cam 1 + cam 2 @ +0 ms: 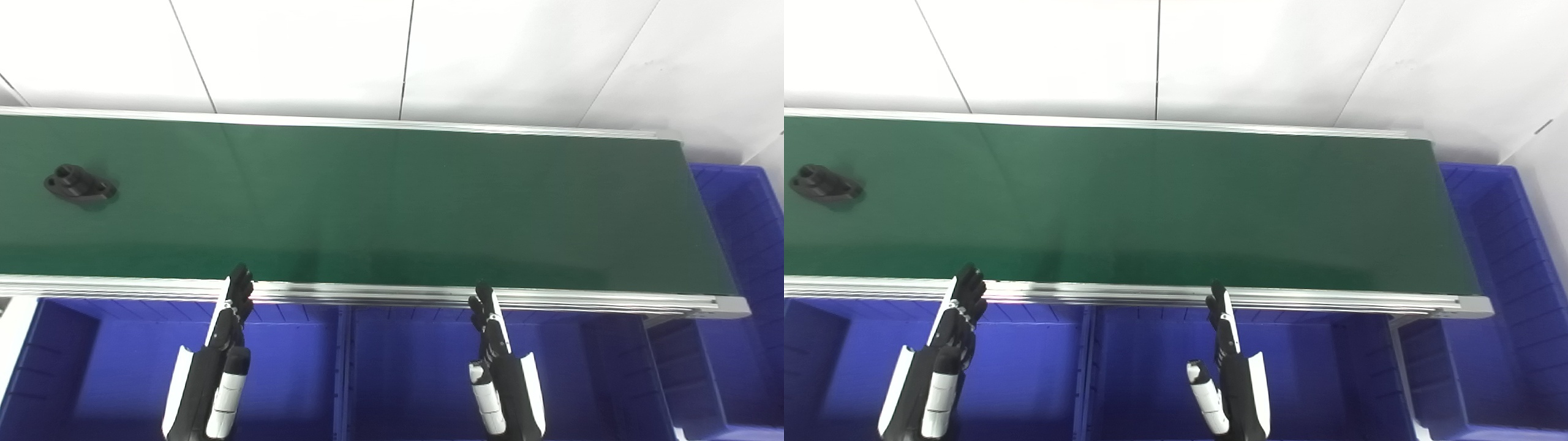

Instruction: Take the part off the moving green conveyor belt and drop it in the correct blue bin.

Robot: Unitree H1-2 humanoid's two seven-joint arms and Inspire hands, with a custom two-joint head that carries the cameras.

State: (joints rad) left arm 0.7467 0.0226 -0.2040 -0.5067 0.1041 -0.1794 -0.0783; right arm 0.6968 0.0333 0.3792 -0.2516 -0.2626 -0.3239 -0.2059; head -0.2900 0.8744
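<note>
A small black part (79,185) lies on the green conveyor belt (392,202) at its far left; it also shows in the right eye view (824,184). My left hand (228,331) is open and empty, held edge-on over the blue bins with its fingertips at the belt's near rail. My right hand (493,343) is open and empty in the same pose further right. Both hands are far from the part.
Blue bins (122,367) stand in a row below the belt's near aluminium rail (367,294), with a divider (343,367) between two of them. Another blue bin (747,233) stands past the belt's right end. A white wall is behind.
</note>
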